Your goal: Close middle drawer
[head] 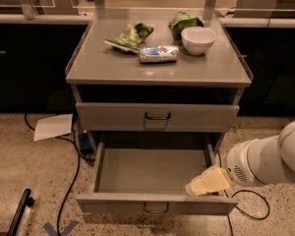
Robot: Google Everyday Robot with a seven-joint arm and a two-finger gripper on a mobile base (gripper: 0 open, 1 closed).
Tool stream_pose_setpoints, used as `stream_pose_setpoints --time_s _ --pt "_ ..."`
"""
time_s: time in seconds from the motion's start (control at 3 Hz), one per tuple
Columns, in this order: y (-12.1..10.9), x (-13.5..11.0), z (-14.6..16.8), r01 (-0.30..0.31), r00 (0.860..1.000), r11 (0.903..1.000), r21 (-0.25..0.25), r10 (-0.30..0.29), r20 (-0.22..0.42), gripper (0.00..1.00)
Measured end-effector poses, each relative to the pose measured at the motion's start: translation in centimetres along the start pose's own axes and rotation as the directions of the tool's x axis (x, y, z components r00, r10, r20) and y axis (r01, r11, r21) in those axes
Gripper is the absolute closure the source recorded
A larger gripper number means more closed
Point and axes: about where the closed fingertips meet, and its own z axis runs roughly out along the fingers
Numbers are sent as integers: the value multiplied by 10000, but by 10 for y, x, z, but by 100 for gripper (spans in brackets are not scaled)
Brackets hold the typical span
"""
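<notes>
The middle drawer is pulled far out of the grey cabinet, and its empty grey inside shows. Its low flat front carries a small dark loop handle at the centre. Above it, the taller top drawer front sits closed. The lowest drawer is hidden under the open one. My gripper, cream-coloured on a white arm, comes in from the right. It hangs over the drawer's right front corner, just behind the front panel.
The cabinet top holds a white bowl, a silver packet and two green bags. A white sheet and black cables lie on the speckled floor at left. Another cable loops at right.
</notes>
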Motion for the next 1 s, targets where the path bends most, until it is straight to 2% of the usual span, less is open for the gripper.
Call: stream_pose_setpoints --time_s 0.33,1.0 --pt "-11 -14 -1 -190 9984 9988 443 166 545 27" --pt "-11 -14 -1 -190 9984 9988 444 166 547 73"
